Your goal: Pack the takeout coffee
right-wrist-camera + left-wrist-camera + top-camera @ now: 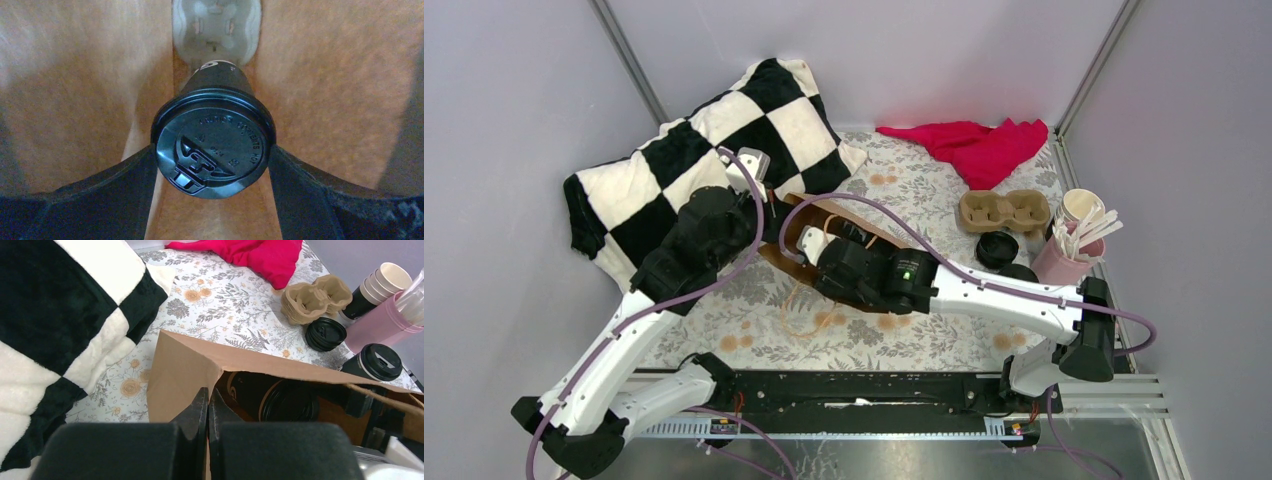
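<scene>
Deep inside the brown paper bag (75,75), the right tool (211,150) sits with its two fingers against opposite sides of a black coffee cup (214,131), clamped on it at the rim of its round lid. The lid faces back toward the wrist, and tan paper walls close round on either side.

At the bag's mouth the left tool (207,407) is pinched tight, its fingers together on the paper edge beside a folded corner. From that side I can see the cup's lid lying in the shadow within.

The bag stands upright on the flower-patterned surface (225,305), between the two arms, and its twine handle (809,305) trails toward the near edge.

Just beyond the bag's rim, a second coffee cup (380,362) stands upright with its lid on. A stack of black lids sits just beside a cardboard cup carrier (312,297).

A pink cup of stirrers (380,322) leans close to the second cup, with a stack of white paper cups (390,280) behind it.

A red cloth (250,255) lies crumpled at the far edge of the surface. A black-and-white checkered cushion (65,315) fills the left side, near the left tool.
</scene>
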Action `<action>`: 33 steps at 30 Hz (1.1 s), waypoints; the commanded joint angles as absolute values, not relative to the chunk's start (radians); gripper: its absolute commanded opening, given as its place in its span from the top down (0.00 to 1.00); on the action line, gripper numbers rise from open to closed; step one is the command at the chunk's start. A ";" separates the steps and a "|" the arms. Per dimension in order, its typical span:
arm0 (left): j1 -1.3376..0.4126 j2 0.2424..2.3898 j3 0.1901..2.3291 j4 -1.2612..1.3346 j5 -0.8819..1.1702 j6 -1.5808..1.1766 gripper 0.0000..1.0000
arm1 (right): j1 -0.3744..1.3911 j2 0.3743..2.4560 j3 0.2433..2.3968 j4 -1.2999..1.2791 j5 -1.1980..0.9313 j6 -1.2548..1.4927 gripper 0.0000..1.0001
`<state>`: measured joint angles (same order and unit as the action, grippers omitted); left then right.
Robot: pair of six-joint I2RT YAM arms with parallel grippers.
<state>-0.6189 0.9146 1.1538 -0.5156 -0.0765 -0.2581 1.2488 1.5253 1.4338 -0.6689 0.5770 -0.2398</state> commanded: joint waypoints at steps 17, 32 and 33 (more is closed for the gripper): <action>-0.621 0.879 1.129 -0.458 -0.097 -0.279 1.00 | 1.206 1.526 1.302 -0.554 0.574 -0.287 0.41; -0.620 0.728 0.936 -0.519 -0.118 -0.357 1.00 | 1.169 1.509 1.335 -0.545 0.438 -0.337 0.42; -0.621 0.722 0.928 -0.522 -0.114 -0.365 1.00 | 1.169 1.524 1.353 -0.557 0.422 -0.337 0.42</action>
<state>-0.6186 0.7551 0.9562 -0.5255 -0.1101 -0.3256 1.1751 1.5139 1.2873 -0.5632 0.4755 -0.3065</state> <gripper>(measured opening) 0.005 0.818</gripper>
